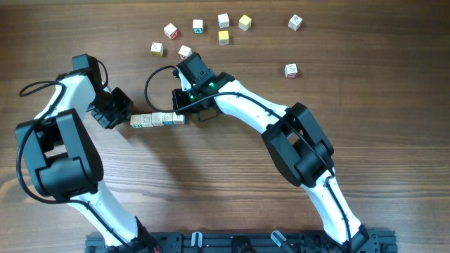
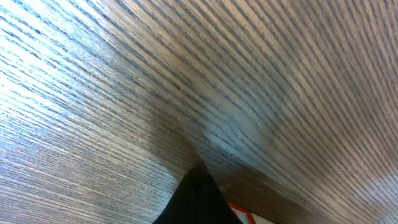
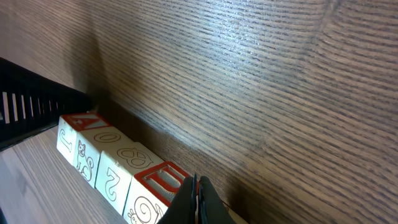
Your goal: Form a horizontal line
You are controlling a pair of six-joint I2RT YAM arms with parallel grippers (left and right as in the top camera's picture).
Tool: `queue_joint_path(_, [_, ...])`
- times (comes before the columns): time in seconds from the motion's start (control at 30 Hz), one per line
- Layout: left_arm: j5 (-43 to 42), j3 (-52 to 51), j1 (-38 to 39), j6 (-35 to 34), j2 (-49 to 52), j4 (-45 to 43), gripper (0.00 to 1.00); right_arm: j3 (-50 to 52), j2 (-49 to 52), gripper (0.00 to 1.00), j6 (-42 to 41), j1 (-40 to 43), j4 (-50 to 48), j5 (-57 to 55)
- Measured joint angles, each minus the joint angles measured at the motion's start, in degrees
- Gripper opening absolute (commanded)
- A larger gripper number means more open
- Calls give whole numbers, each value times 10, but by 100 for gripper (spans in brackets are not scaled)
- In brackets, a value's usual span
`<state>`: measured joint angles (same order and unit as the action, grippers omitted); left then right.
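Brown wood-grain table (image 1: pixel 232 211) under everything. Left arm (image 1: pixel 60 151) folded back on itself at the table's left side, upper link bulky and black, white forearm curving inward, wrist turned down toward the wood. Left gripper (image 1: pixel 125 118) at tabletop level, right at the left end of the row of cubes (image 1: pixel 156 119). Fingers pressed together with nothing between them, showing from the left wrist camera as one dark wedge over bare wood.

Right arm (image 1: pixel 295 144) stretched diagonally from the lower right toward the middle, white forearm, green light lit near the wrist. Right gripper (image 1: pixel 181 111) angled down at the row's right end. Fingers (image 3: pixel 186 205) shut flat against each other, empty, tip just beside the nearest cube. Touching or barely apart, cannot tell.

Row lying left of the table's centre, between the two grippers, cubes edge to edge. Long axis left to right in the overhead view, very nearly level, right end slightly higher in frame. From the right wrist camera, row of cubes (image 3: pixel 118 162) running away toward the upper left, four cubes visible, red-framed letter on the nearest top face, numerals on others.

Loose cubes (image 1: pixel 223 20) scattered well apart beyond the row, toward the far edge, some white, some yellow.
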<state>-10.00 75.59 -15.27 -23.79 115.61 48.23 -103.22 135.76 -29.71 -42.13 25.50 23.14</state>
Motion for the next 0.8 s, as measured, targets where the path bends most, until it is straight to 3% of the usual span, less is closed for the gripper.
queue_joint_path(0.47, [0, 0, 0, 0, 0, 0, 4, 0, 0, 5, -6, 38, 53, -76])
queue_joint_path(0.8, [-4, 0, 0, 0, 0, 2, 4, -8, 0, 4, -26, 50, 128, -33])
